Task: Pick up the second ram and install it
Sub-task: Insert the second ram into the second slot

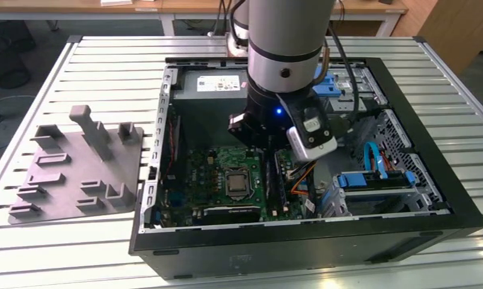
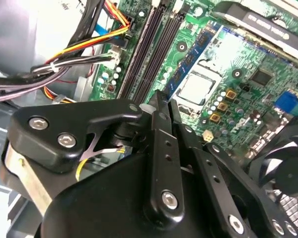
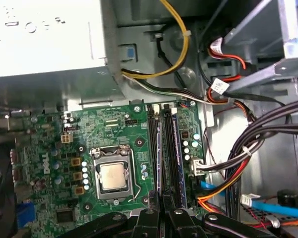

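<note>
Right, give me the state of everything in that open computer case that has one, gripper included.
Black tower computer case: lying on its side, panel off, open.
Black two-finger gripper: shut, tips low over the long black memory slots.
Square silver processor: seated in its socket, metal top bare.
Thin memory stick beside the processor: held in the gripper's tips above the slots.
</note>
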### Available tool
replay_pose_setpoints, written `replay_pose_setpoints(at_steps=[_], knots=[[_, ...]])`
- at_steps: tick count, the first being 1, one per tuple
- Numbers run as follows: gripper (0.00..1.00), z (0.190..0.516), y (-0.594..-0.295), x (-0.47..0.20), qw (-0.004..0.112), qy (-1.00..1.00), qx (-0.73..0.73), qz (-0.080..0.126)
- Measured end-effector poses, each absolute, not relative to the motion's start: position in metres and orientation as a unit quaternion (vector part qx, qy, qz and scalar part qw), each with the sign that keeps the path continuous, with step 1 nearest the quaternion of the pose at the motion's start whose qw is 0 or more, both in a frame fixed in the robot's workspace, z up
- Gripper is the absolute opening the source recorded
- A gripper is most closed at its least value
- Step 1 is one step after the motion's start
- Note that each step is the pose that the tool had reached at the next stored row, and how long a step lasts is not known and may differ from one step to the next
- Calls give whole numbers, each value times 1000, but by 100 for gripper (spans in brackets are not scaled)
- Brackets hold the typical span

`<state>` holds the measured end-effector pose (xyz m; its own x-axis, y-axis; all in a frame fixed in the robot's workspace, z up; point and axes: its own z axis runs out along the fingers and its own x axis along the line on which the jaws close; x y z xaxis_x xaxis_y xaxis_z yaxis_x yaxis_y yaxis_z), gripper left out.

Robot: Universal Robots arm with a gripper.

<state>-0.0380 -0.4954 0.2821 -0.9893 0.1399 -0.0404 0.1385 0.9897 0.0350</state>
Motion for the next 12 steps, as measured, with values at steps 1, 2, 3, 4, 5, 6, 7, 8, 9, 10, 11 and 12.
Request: replay_pose_setpoints(at_steps=[1, 2, 3, 4, 5, 6, 7, 8, 9, 10, 11, 12], knots=[[14, 282, -495, -38, 22, 997, 76, 16], [14, 282, -495, -38, 22, 996, 81, 16], [14, 282, -495, -38, 22, 996, 88, 16], [14, 282, -495, -38, 22, 995, 93, 16], [14, 282, -495, -38, 22, 995, 99, 15], [14, 282, -495, -38, 22, 994, 105, 15], [14, 282, -495, -38, 22, 993, 111, 15], [14, 282, -495, -38, 22, 993, 116, 15], [14, 282, -495, -38, 22, 992, 122, 15], [14, 282, -495, -38, 22, 991, 128, 15], [14, 282, -495, -38, 22, 991, 134, 15], [14, 282, -495, -38, 22, 990, 139, 15]])
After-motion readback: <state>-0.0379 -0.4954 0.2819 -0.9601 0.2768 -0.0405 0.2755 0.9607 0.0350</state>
